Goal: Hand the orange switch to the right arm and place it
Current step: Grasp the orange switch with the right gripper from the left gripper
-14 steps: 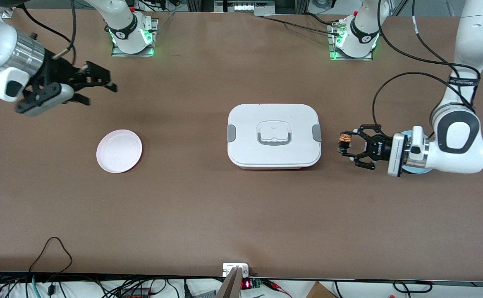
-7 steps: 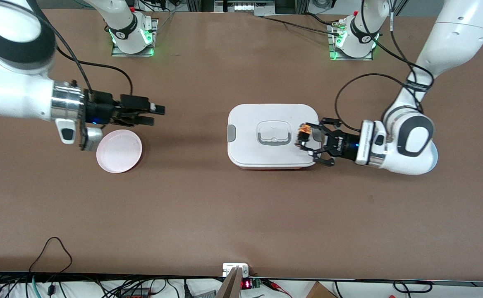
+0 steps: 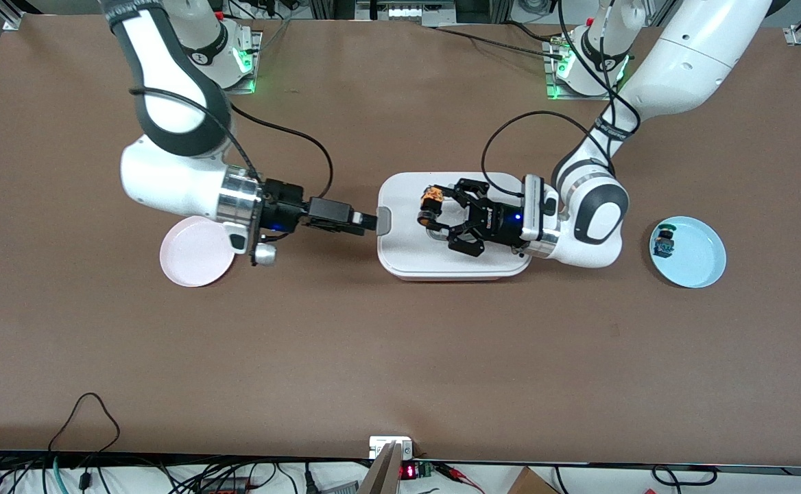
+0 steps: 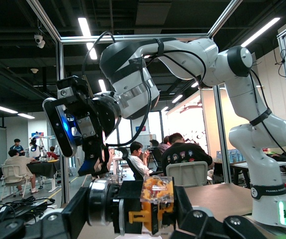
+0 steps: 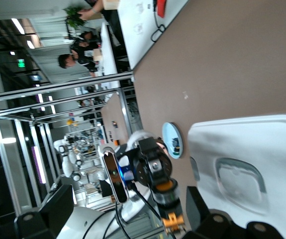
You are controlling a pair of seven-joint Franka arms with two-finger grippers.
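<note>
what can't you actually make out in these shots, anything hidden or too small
- Front view: the lid of the white box is partly covered by the left gripper holding the orange switch over it; the lid handle is hidden.
- Front view: the pink plate has an edge under the right arm's wrist.
- Front view: the small dark part on the blue plate is too small to identify.
- Left wrist view: the table is barely visible.

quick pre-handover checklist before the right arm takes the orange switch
1. Left gripper shut on the orange switch: ok.
2. Right gripper open: ok.
3. Switch held over the white lidded box, both grippers facing each other: ok.
4. Right gripper's fingers around the switch: not ok, they stand short of it.
5. Pink plate bare for placing: ok.
6. Height match between the grippers: not ok, the right one is higher.
</note>
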